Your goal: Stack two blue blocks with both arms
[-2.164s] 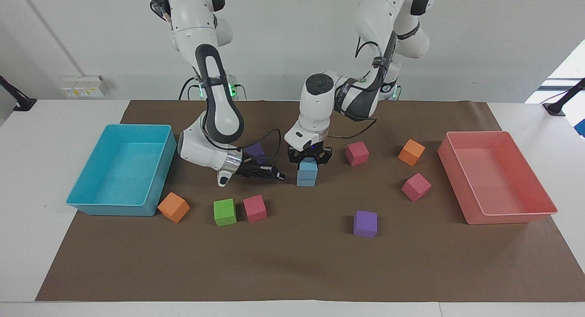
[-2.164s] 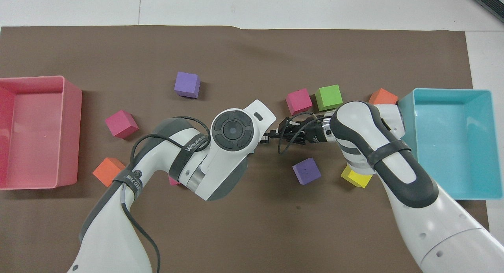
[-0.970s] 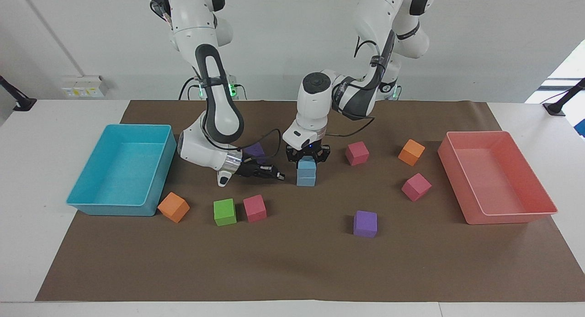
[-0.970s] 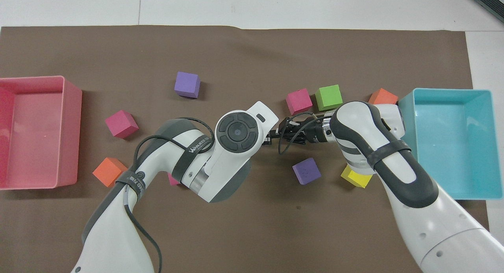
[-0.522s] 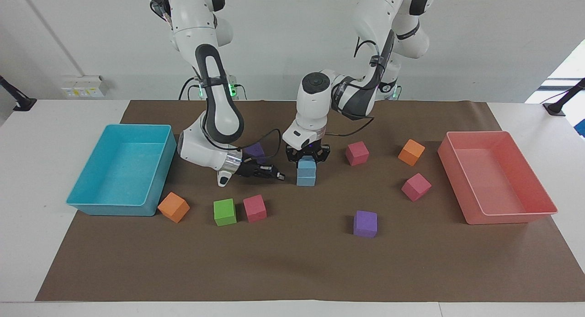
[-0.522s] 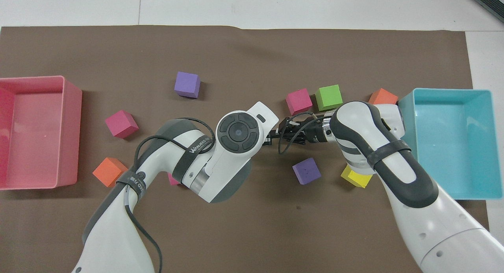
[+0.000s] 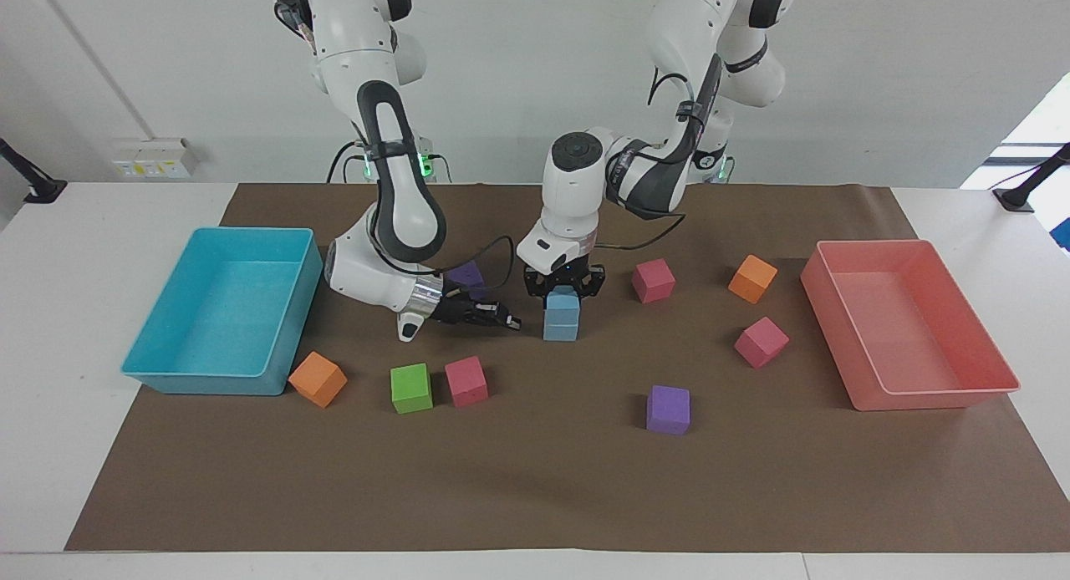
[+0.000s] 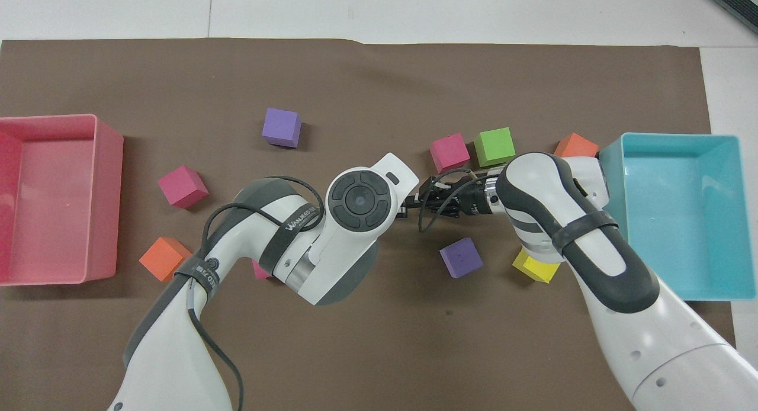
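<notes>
The two blue blocks stand stacked on the brown mat, the upper one (image 7: 562, 304) square on the lower one (image 7: 560, 328). My left gripper (image 7: 563, 291) hangs straight down over the stack, open, with its fingers on either side of the upper block's top. In the overhead view the left arm's wrist (image 8: 357, 199) hides the stack. My right gripper (image 7: 506, 320) lies low and level just beside the stack, toward the right arm's end of the table; it also shows in the overhead view (image 8: 413, 205).
A turquoise tray (image 7: 167, 378) stands at the right arm's end and a pink tray (image 7: 928, 398) at the left arm's end. Purple (image 7: 668, 409), pink (image 7: 466, 380), green (image 7: 410, 388) and orange (image 7: 318, 379) cubes lie scattered. A yellow cube (image 8: 536, 269) lies under the right arm.
My left gripper has opened slightly; the stack has stayed put. The right arm has barely moved.
</notes>
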